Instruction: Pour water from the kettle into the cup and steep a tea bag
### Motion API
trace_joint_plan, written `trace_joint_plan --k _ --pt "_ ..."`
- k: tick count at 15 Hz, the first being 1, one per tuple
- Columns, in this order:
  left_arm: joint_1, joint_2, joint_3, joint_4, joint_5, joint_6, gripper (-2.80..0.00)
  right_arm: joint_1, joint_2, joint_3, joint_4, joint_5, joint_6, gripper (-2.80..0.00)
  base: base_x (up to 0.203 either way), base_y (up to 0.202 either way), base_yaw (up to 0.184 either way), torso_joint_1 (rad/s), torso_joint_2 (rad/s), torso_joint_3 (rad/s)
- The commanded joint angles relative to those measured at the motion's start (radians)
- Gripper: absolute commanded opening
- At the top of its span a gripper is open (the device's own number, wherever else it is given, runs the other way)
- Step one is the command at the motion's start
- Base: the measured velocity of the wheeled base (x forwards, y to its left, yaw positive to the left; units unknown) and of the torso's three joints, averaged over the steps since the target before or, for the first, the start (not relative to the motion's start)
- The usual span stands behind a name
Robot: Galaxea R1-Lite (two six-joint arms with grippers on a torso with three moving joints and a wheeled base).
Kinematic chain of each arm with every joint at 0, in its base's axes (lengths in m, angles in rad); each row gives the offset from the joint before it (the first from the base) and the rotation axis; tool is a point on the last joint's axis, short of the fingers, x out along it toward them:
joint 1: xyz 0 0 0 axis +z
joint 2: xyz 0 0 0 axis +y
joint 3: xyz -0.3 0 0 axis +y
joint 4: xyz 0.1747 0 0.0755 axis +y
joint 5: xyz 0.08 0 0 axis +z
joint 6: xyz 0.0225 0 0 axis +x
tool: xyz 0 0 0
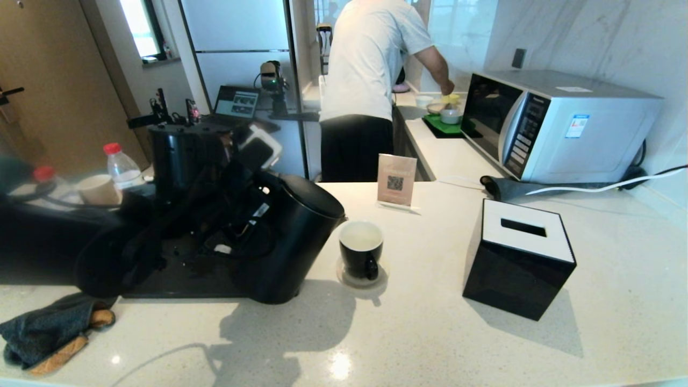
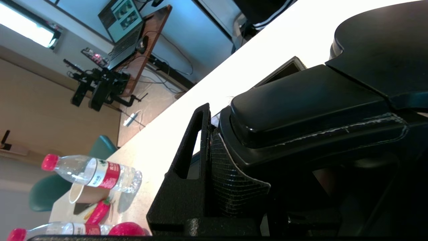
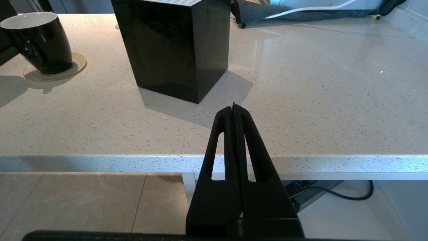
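Spillage, chiefly: matte black jug-shaped kettle (image 1: 287,239) tipped toward the small glossy black mug with white inside (image 1: 361,249), spout close above the rim but seemingly short of it, so any water released now likely to land on the pale speckled table (image 1: 430,333) or the round coaster (image 1: 346,279) under the mug. Left end effector (image 2: 214,157) pinching the kettle's loop handle (image 2: 307,110), one ribbed pad (image 2: 230,180) pressed flat against the smooth plastic; grip offset from the loaded body, hence risk of the jug swinging or slipping if tilted quickly. Mug toward the middle of the table, handle facing the near edge, inside looking pale, level hard to judge, so overfilling possible too. Light mug on a loose coaster, easily nudged over by the kettle's body. Black cube tissue box (image 1: 518,258) nearer the right edge, well apart from the mug. Right end effector (image 3: 234,110) pressed together, empty, just off the near edge. No tea bag visible anywhere.
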Motion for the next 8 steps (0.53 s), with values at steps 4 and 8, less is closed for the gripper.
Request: trace_joint_plan --k 4,8 --pt "-0.001 -0.005 0.0 -0.004 0.029 0.027 -2.8 0.0 0.001 0.0 0.0 -0.001 0.0 -2.8 0.0 0.0 0.0 0.0 0.0 0.0" --pt "-0.001 0.0 -0.001 -0.004 0.029 0.034 -2.8 0.0 0.001 0.0 0.0 -0.001 0.001 -2.8 0.0 0.0 0.0 0.0 0.0 0.0"
